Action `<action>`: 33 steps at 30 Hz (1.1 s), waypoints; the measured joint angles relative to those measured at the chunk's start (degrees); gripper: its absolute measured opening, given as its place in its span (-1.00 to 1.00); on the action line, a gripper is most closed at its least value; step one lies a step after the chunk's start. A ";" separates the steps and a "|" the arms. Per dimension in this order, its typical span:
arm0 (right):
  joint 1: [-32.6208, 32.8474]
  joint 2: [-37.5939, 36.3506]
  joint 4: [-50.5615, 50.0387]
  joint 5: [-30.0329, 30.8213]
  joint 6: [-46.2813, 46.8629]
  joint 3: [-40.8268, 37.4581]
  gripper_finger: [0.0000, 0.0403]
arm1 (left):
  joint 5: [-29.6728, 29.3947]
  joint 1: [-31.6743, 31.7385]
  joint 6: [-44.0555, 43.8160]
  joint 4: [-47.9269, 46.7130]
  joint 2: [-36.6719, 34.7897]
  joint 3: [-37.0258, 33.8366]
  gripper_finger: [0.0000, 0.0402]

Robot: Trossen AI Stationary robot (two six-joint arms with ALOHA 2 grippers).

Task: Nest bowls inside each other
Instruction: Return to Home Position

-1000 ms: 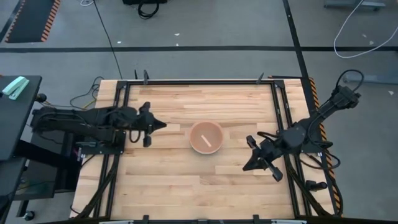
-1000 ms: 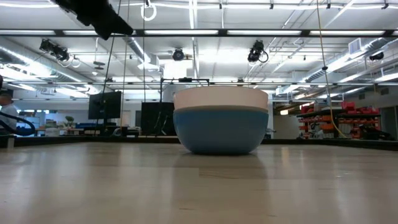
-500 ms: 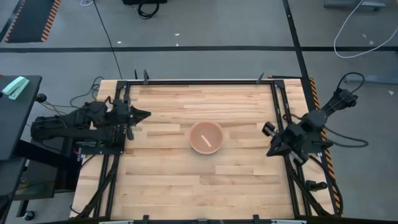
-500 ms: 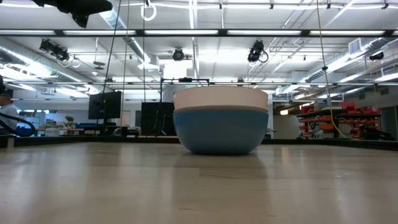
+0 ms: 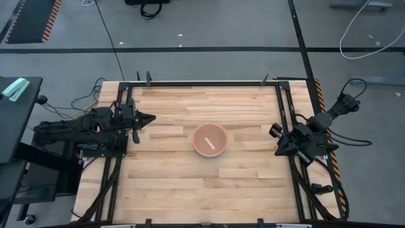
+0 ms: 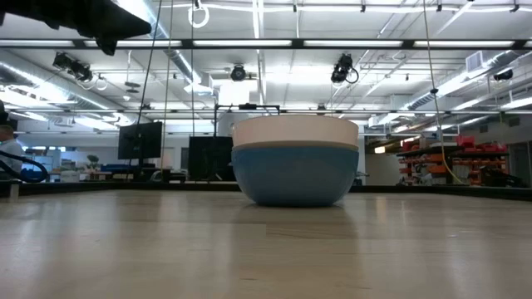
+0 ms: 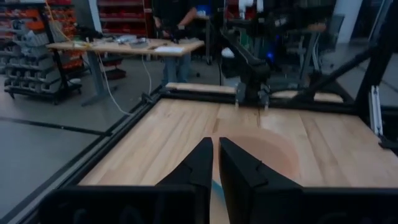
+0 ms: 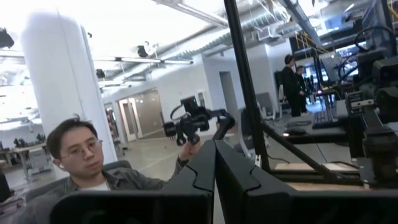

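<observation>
The three bowls stand nested in one stack (image 5: 209,140) at the table's middle. From above only the pink-orange bowl shows, innermost. In the low view the blue bowl (image 6: 293,176) rests with its base on the wood, and a pale rim band (image 6: 294,130) rises above it. My left gripper (image 5: 152,118) is shut and hangs near the table's left edge, pointing at the stack, whose pink rim (image 7: 264,149) lies beyond its fingertips (image 7: 214,163). My right gripper (image 5: 278,147) is shut at the right edge; it is tipped upward (image 8: 215,168) and faces the room.
Bare wooden tabletop (image 5: 183,183) surrounds the stack on all sides. Black frame rails (image 5: 202,83) run along the table's edges. Part of one arm (image 6: 83,17) hangs in the low view's upper left. A person (image 8: 81,162) sits beyond the table in the right wrist view.
Both arms have drawn back from the stack: the left gripper toward the table's left edge, the right gripper toward the right edge, tipping upward. Most of this happened in the first half second. The bowl stack has stayed where it was.
</observation>
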 joint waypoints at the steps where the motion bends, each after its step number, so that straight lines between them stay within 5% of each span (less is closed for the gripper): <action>1: 0.00 0.04 1.17 0.02 0.02 -0.65 -0.91 | 0.02 0.00 -0.15 1.34 -0.11 -0.83 -0.83; 33: -0.02 -0.58 19.63 -0.30 -1.86 -12.13 -0.91 | 0.02 0.15 -2.47 19.40 -0.49 -13.55 -0.89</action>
